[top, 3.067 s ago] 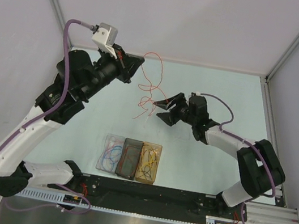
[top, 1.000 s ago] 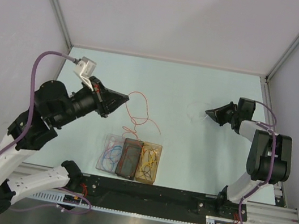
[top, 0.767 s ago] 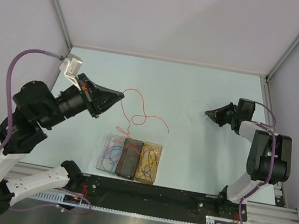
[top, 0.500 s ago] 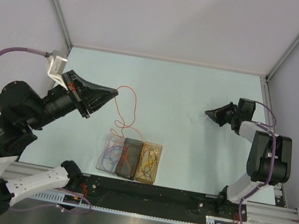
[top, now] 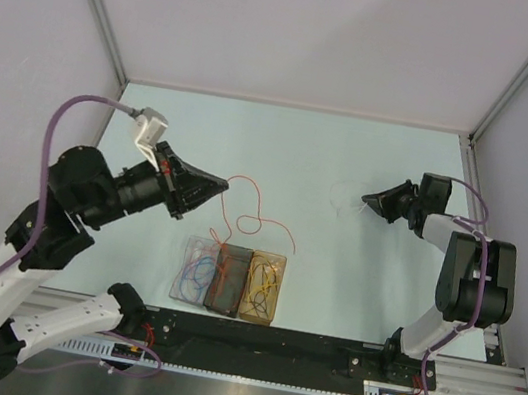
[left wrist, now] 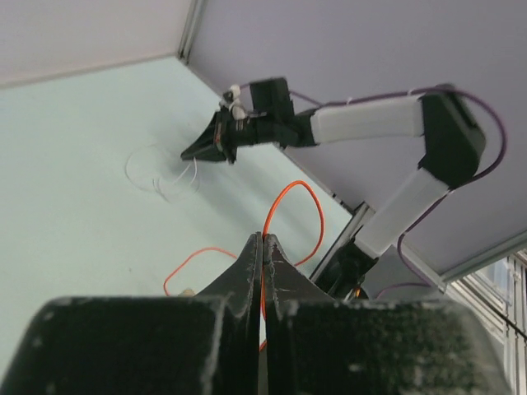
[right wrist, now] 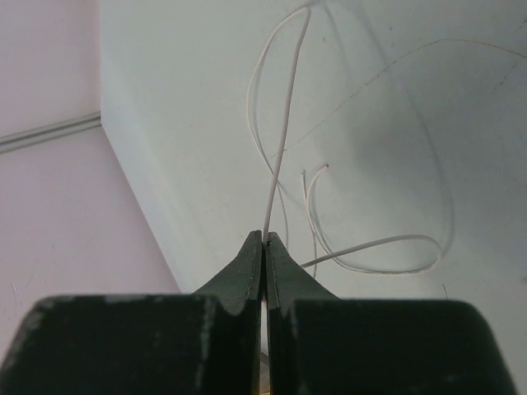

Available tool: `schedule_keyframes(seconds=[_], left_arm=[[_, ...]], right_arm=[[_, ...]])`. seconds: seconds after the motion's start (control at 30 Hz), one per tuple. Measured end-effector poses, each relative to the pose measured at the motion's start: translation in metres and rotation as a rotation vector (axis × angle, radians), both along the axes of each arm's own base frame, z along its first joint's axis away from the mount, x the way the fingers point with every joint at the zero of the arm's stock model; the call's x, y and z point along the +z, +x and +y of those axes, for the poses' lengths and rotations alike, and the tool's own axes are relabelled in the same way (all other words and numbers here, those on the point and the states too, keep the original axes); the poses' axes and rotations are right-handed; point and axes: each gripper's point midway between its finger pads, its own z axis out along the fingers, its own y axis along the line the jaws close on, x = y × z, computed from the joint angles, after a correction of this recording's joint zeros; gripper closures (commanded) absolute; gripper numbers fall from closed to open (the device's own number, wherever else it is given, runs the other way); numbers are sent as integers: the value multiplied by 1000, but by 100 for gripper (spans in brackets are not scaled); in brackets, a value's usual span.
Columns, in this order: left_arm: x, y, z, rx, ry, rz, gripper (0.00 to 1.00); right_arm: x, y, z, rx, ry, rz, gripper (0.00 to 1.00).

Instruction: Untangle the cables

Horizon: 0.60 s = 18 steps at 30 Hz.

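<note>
Okay, on the desk you've split the tangle: three seconds back both hands were behind the three small trays, and now they're well apart. Your left hand is behind and left of the trays, pinched shut on the orange cable, whose loops trail to the trays' rear edge, probably ready for dropping in. Your right hand is far right of the trays, shut on the pale cable. The top view barely shows that cable. The right wrist view shows its loops lying on the desk.
</note>
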Motion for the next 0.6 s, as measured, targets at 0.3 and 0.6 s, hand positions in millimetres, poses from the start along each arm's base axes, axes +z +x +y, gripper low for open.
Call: schedule_keyframes(seconds=[0.3,0.6], left_arm=[[-69,9,-14,-20,74,124,100],[-90,9,-3,40,80,158,100]], right_arm=[[-1,-3,0,10,8,4,100],[-6,-11,0,16,11,17,100]])
